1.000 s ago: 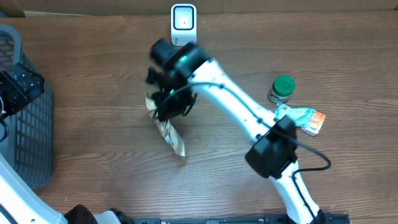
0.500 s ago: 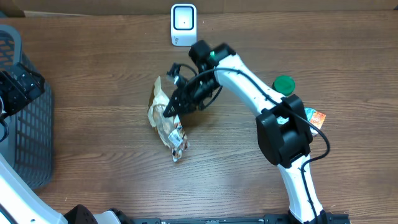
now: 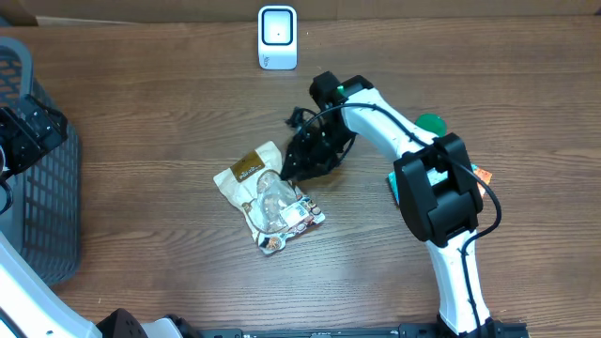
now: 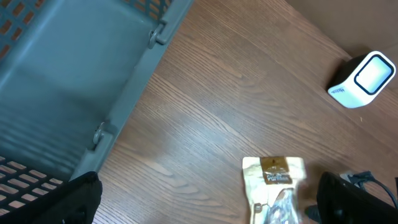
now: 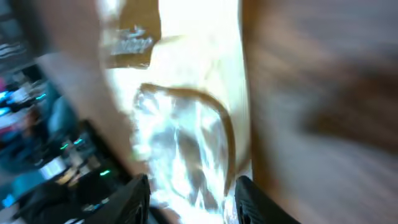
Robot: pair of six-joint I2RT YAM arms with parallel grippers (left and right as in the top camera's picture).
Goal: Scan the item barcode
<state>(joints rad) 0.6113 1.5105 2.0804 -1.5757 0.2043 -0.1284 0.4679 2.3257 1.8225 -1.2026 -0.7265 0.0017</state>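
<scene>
The item, a beige snack bag with a clear window point(image 3: 268, 194), lies flat on the wooden table, its printed label end toward the back. It also shows in the left wrist view point(image 4: 273, 180) and, blurred, in the right wrist view point(image 5: 186, 93). My right gripper point(image 3: 286, 174) hovers at the bag's right upper edge, open, and its fingers point(image 5: 134, 199) stand apart at the right edge of the bag's clear window. The white scanner point(image 3: 277, 38) stands at the back of the table point(image 4: 364, 78). My left gripper point(image 3: 28, 131) is wide open over the basket, holding nothing point(image 4: 211, 214).
A dark grey mesh basket point(image 3: 42, 202) fills the left edge. A green-lidded jar point(image 3: 429, 125) and a colourful packet point(image 3: 476, 180) lie to the right, behind the right arm.
The bag, held upright near the scanner a second ago, now lies flat on the table. My right gripper swung right and down, and its jaws opened.
</scene>
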